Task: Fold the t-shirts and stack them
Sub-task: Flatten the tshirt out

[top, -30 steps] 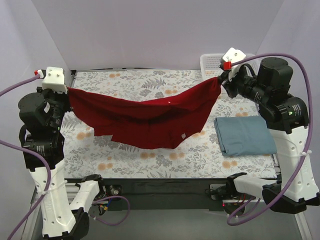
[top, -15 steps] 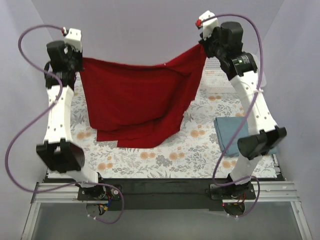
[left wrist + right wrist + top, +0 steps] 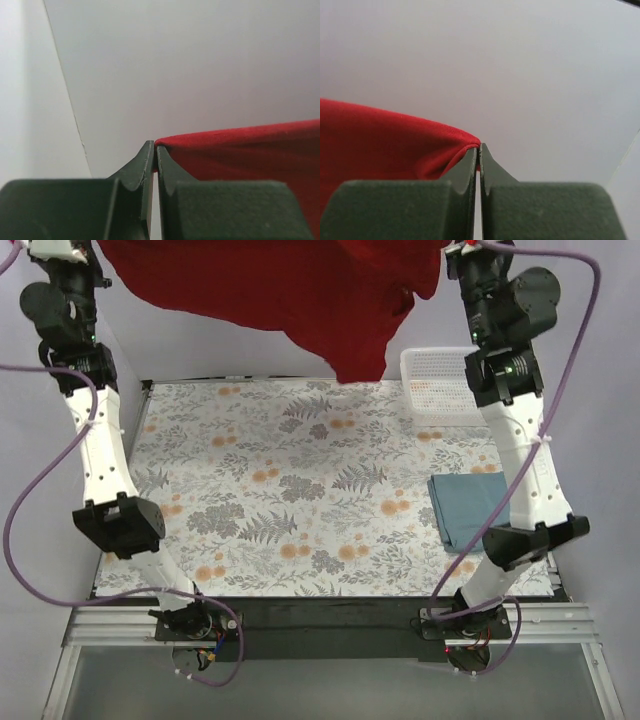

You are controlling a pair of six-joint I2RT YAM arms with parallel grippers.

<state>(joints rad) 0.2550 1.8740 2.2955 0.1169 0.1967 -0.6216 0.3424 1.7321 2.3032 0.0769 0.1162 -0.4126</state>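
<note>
The left gripper (image 3: pixel 154 147) and right gripper (image 3: pixel 480 148) were each clamped on an edge of the red t-shirt (image 3: pixel 290 290), which hung between them high above the table (image 3: pixel 280 490). The blue-grey t-shirt (image 3: pixel 480 508) lay folded on the table's right side, near a white basket (image 3: pixel 440 380).

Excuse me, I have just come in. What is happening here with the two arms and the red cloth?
Both arms reach up high with a red t-shirt stretched between them: the left gripper is shut on one edge, the right gripper on the other. The cloth hangs above the far end of the table. A blue-grey t-shirt lies folded on the table's right side, with a white basket behind it.
</note>
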